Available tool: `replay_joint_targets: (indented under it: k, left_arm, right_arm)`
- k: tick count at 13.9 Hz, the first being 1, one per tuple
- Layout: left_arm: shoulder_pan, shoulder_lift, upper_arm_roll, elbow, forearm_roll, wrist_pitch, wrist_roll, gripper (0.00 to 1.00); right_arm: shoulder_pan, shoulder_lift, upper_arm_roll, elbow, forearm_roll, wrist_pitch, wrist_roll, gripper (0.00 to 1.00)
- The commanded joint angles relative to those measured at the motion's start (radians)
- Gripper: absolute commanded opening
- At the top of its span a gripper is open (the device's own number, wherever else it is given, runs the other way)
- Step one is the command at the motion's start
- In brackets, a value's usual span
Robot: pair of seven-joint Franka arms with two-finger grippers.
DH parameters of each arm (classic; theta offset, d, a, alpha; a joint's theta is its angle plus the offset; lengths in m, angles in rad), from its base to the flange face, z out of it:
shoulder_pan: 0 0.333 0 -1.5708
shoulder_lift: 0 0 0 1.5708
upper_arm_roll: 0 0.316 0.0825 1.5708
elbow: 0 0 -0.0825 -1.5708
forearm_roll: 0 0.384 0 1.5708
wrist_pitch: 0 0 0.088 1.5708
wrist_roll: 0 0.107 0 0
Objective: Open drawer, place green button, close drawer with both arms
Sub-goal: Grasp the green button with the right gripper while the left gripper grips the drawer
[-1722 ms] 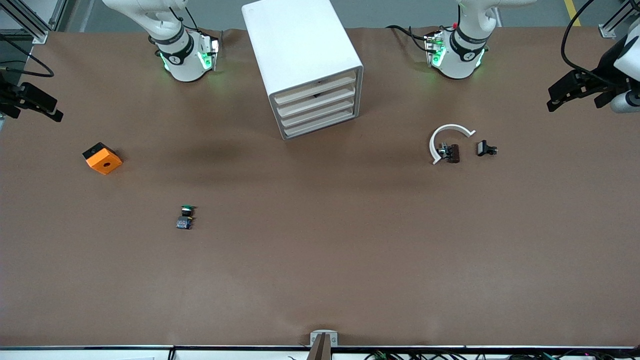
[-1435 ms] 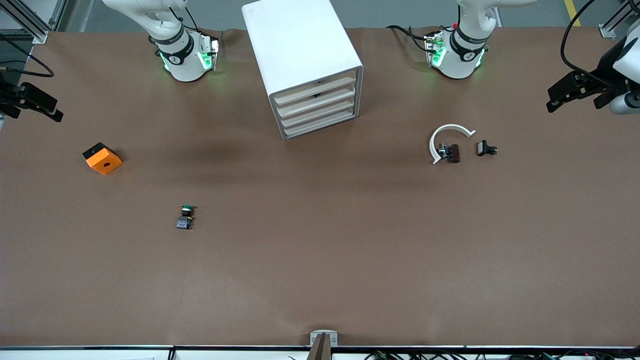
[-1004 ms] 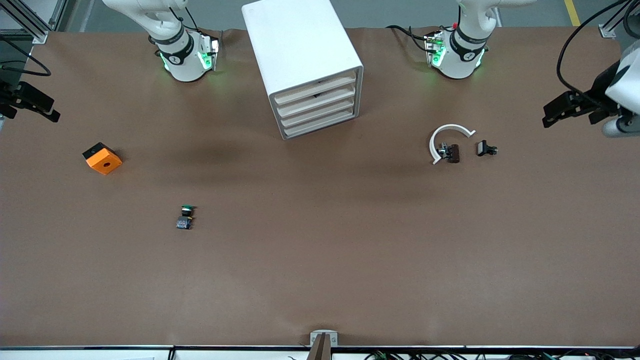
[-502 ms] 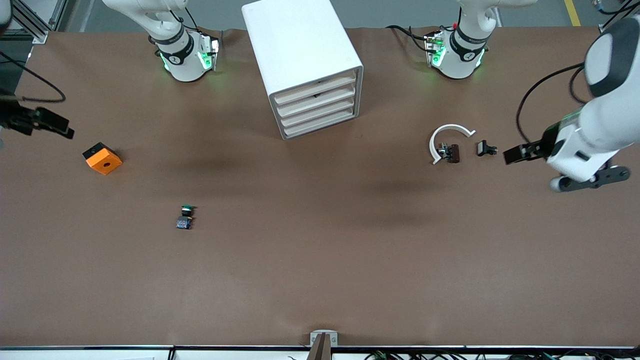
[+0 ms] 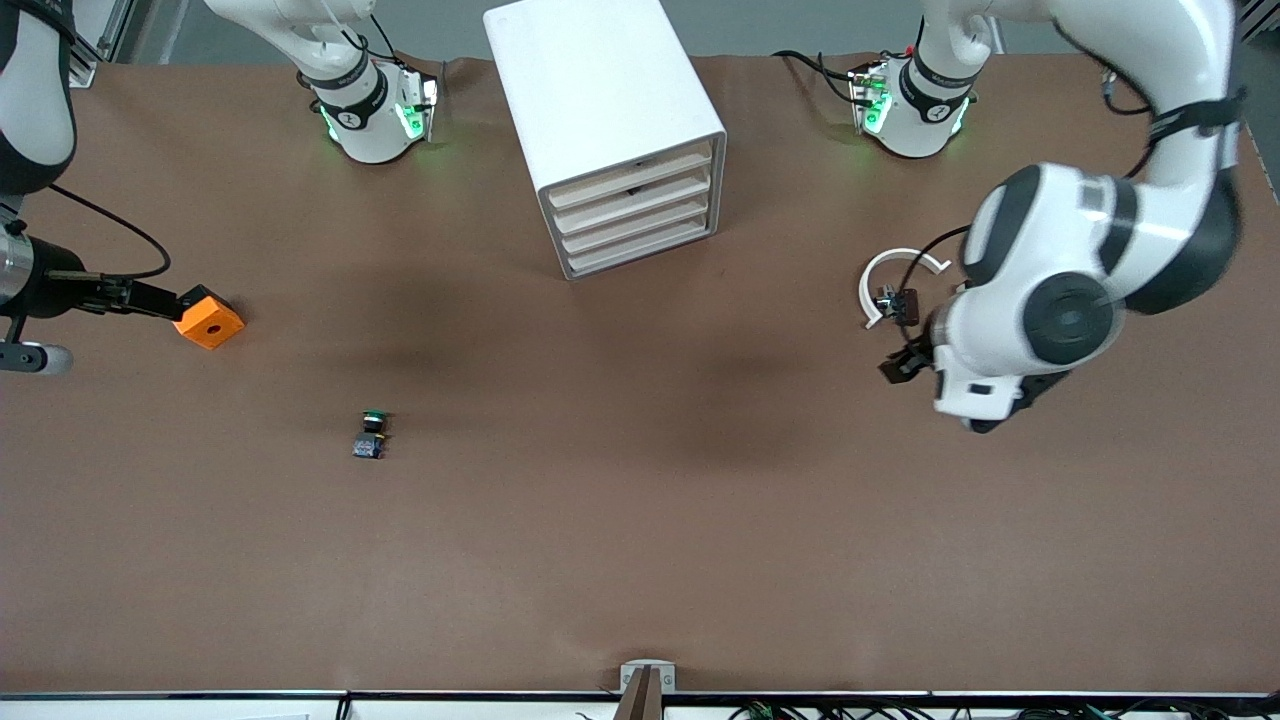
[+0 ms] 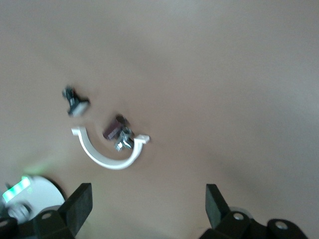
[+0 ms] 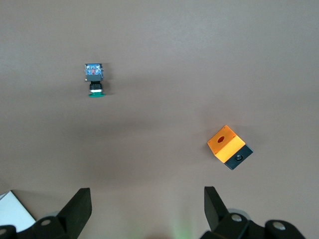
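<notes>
The white cabinet [image 5: 600, 110] stands between the arm bases, and its four cream drawer fronts [image 5: 635, 215] are all shut. The button [image 5: 371, 434], with a green cap and blue base, lies on the table nearer the front camera, toward the right arm's end. It also shows in the right wrist view [image 7: 93, 79]. My right gripper [image 5: 150, 298] is open and empty, in the air beside the orange block [image 5: 208, 320]; its fingers [image 7: 79, 206] stand wide apart. My left gripper [image 5: 898, 364] is open and empty over the table beside the white arc [image 5: 895, 272]; its fingers [image 6: 79, 205] stand wide apart.
The orange block [image 7: 229, 147] with a black hole lies toward the right arm's end. A white arc [image 6: 107, 154] and two small black parts [image 6: 115, 130] [image 6: 75, 101] lie toward the left arm's end. The left arm's big white wrist [image 5: 1050, 300] hangs over that spot.
Both arms swung in from the table's ends. The left gripper moved over the spot by the white arc. The right gripper moved to the orange block. Objects and drawers have not moved.
</notes>
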Motion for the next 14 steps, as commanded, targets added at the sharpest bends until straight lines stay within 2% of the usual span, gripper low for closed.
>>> replay_joint_targets:
  k: [1, 3, 9, 12, 14]
  left_arm:
    - [-0.039, 0.091, 0.007, 0.037, -0.080, -0.016, -0.256, 1.00]
    - [-0.056, 0.147, 0.007, 0.037, -0.185, -0.016, -0.356, 1.00]
    - [-0.102, 0.302, 0.007, 0.061, -0.372, 0.007, -0.525, 1.00]
    - [-0.124, 0.336, 0.005, 0.058, -0.407, 0.007, -0.565, 1.00]
    - [-0.130, 0.371, 0.005, 0.058, -0.516, 0.007, -0.568, 1.00]
  right_arm:
    - [0.032, 0.010, 0.010, -0.042, 0.009, 0.107, 0.015, 1.00]
    - [0.064, 0.007, 0.010, -0.142, 0.054, 0.247, 0.072, 1.00]
    - [0.173, 0.034, 0.011, -0.394, 0.059, 0.631, 0.199, 1.00]
    - [0.184, 0.134, 0.011, -0.399, 0.059, 0.752, 0.198, 1.00]
    - [0.195, 0.227, 0.011, -0.371, 0.063, 0.815, 0.200, 1.00]
